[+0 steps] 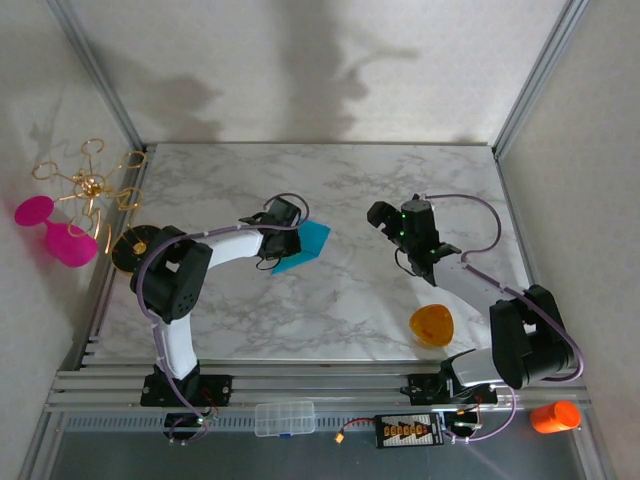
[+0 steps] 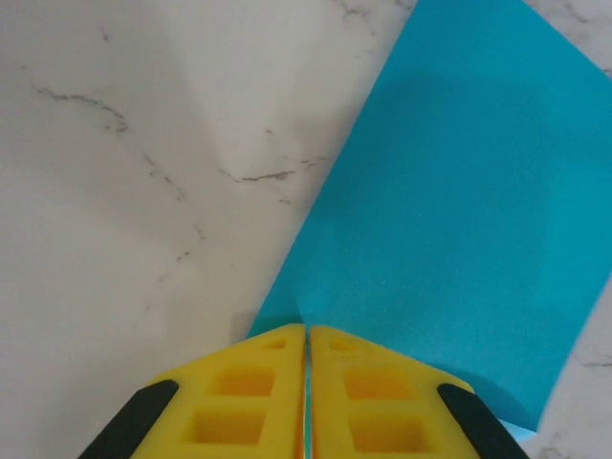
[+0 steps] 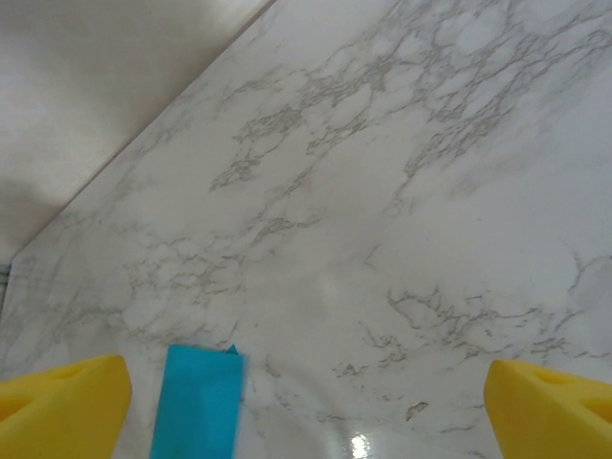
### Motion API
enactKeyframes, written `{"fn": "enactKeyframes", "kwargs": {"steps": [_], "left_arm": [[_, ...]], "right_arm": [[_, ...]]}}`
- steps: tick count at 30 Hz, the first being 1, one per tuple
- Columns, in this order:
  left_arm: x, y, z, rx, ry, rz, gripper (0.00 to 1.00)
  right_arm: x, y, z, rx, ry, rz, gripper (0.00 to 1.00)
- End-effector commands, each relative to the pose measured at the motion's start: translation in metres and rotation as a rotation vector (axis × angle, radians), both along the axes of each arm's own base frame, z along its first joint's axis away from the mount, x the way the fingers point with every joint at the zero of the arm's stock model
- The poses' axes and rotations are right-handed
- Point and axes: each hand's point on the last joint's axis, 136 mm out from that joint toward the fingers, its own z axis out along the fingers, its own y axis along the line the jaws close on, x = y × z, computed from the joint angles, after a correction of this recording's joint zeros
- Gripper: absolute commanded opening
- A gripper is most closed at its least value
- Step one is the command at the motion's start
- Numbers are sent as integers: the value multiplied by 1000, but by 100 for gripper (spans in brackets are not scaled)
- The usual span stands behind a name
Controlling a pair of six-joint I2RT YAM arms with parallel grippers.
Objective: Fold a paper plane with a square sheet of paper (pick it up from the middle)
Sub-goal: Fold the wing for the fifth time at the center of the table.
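Pinching paper (image 2: 449, 220) edge, left tool (image 2: 306, 328); right tool (image 3: 306, 382) wide; orange bowl (image 1: 432, 325) well apart.

Left gripper (image 2: 306, 333) at 6 o'clock, yellow pads pressed together, apparently pinching the near edge of the teal sheet of paper (image 2: 449, 210). Sheet extends toward 1 o'clock; marble table (image 2: 124, 191) at 9 to 11 o'clock.

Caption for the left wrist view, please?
Left claw shut on the near edge of the teal paper, marble table beneath.
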Motion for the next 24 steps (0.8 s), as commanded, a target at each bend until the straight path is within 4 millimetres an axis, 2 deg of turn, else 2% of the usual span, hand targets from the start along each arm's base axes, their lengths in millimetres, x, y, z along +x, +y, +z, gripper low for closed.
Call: {"fn": "enactKeyframes", "kwargs": {"steps": [1, 3, 7, 14, 18, 24], "left_arm": [[-4, 9, -14, -1, 32, 33, 10], [-6, 11, -17, -24, 41, 50, 10], [-12, 16, -24, -110, 74, 90, 9], [-18, 21, -29, -136, 97, 103, 9], [-20, 24, -32, -127, 102, 102, 9], [-23, 23, -34, -128, 105, 89, 9]], "right_arm": [[7, 17, 7, 75, 2, 58, 93], [4, 29, 0, 124, 55, 91, 88], [-8, 67, -20, 216, 203, 166, 76], [-35, 138, -53, 283, 407, 241, 69], [-42, 157, -70, 304, 466, 228, 61], [-42, 178, -80, 301, 491, 254, 52]]}}
